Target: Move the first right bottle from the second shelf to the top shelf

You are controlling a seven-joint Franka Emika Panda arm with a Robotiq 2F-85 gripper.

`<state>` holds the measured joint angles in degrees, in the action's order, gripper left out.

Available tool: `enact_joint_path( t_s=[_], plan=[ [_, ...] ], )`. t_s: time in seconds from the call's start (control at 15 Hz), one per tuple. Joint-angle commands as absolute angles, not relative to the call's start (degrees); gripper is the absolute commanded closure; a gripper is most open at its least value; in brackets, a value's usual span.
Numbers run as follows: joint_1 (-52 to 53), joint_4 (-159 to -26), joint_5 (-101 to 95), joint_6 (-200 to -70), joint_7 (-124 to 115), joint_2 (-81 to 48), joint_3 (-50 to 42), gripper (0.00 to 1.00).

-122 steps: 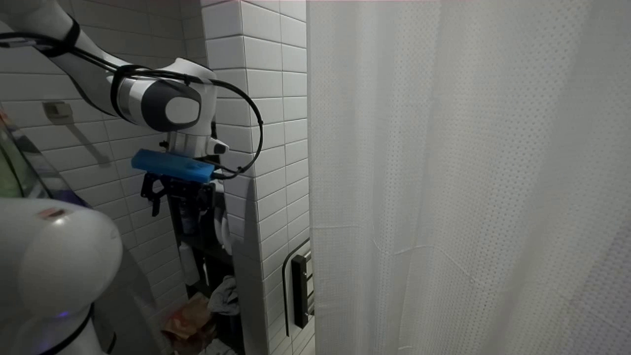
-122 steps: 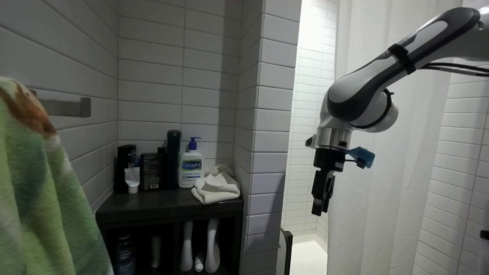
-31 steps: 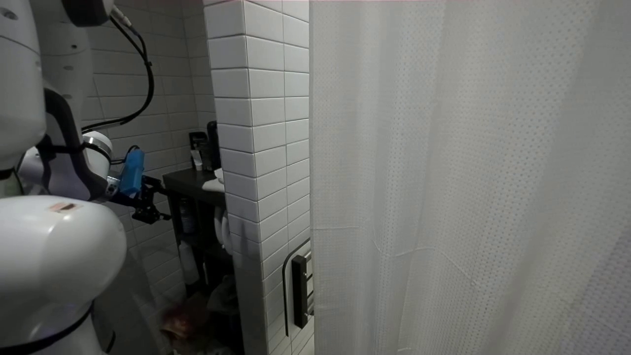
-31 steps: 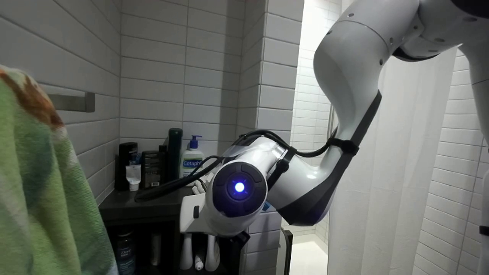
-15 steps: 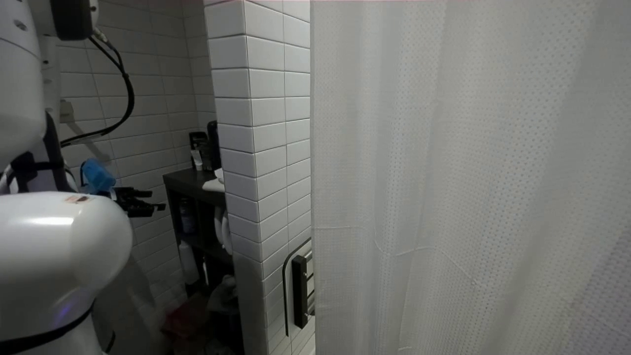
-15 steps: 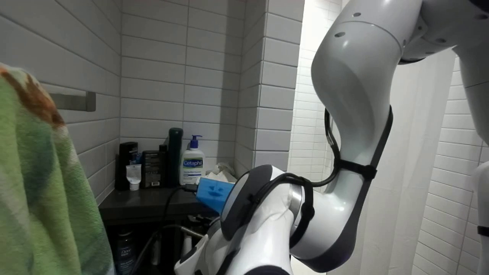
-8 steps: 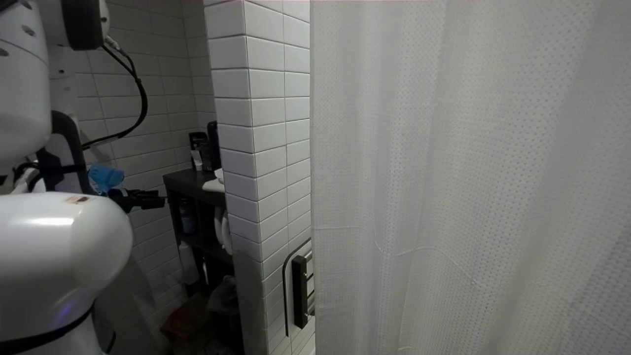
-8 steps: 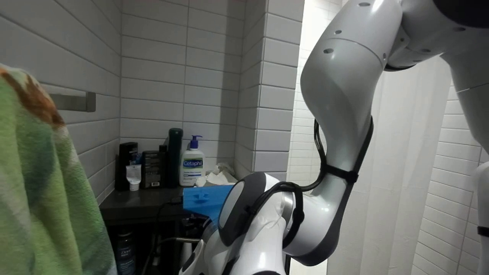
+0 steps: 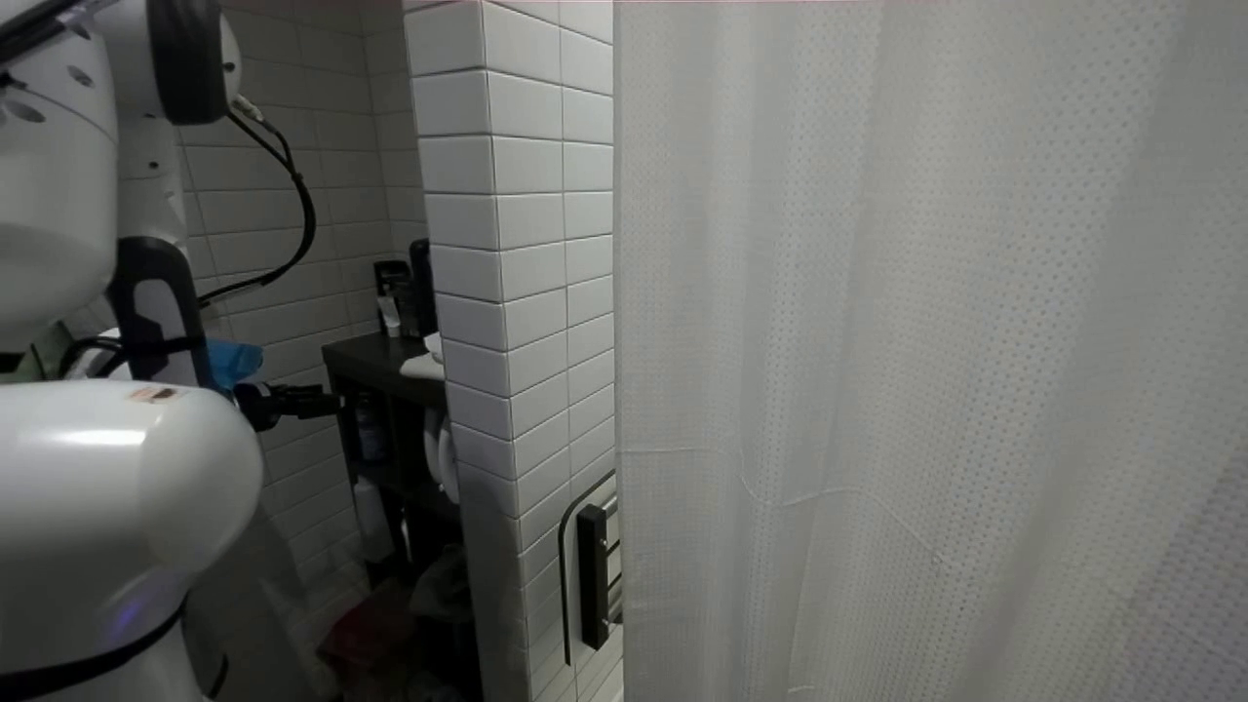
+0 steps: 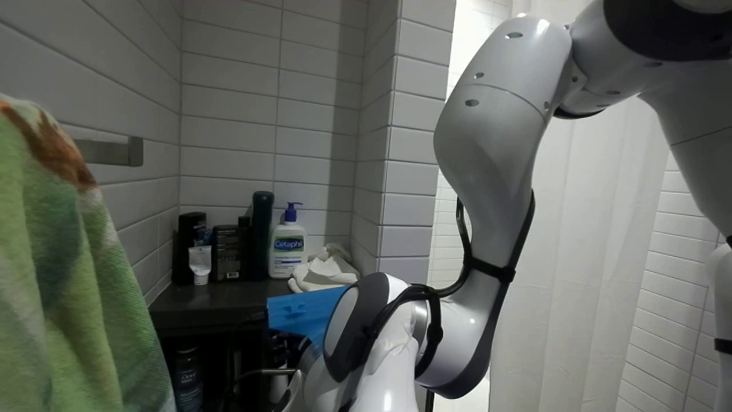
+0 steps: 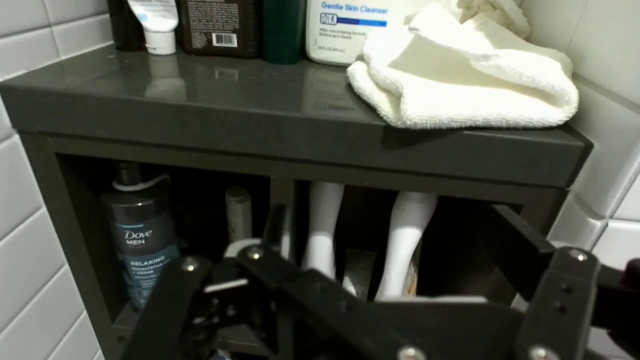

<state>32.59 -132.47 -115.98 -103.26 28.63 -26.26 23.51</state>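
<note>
Nearest is the gripper [image 11: 390, 220], its fingers [image 11: 517, 245] spread wide. Some seconds ago it hung pointing down; now it points level at the black rack [image 11: 57, 200], and in an exterior view its tips sit slightly closer to the rack than half a second ago. The arm [image 10: 492, 149] has come lower, and the blue piece [image 10: 303, 312] on its wrist has dropped too, uncovering more of the white cloth [image 11: 465, 95].

Just beyond, in the right compartment [image 11: 460, 255] of the second shelf [image 11: 125, 320], two white, slim-topped things stand slightly tilted. The right white thing [image 11: 409, 225], rightmost of what I can make out there, best fits the task's bottle. In the wrist view it shows between the fingertips; whether they touch it I cannot tell. The left compartment [image 11: 200, 205] holds a Dove bottle [image 11: 145, 245] and, to its right, a slim pale container [image 11: 239, 215].

Above runs the top shelf [image 11: 250, 95]. The cloth lies folded at its right front; farther back stand a Cetaphil bottle [image 10: 287, 252], a green bottle [image 10: 262, 234], dark bottles [image 10: 227, 252] and a white tube [image 10: 199, 263], placed as before. Farthest is the tiled wall [image 10: 229, 103].
</note>
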Motion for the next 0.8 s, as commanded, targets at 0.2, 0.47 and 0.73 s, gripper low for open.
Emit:
enact_joint_path(
  t_s=[0.2, 0.47, 0.73],
  plan=[
    [32.6, -132.2, -116.0, -103.2, 28.6, -26.5, 23.6, 0.0],
    [32.9, -128.6, -116.6, -103.3, 29.1, -30.2, 23.1, 0.0],
    [32.9, -121.8, -118.4, -103.5, 29.7, -36.5, 21.1, 0.0]
  ],
)
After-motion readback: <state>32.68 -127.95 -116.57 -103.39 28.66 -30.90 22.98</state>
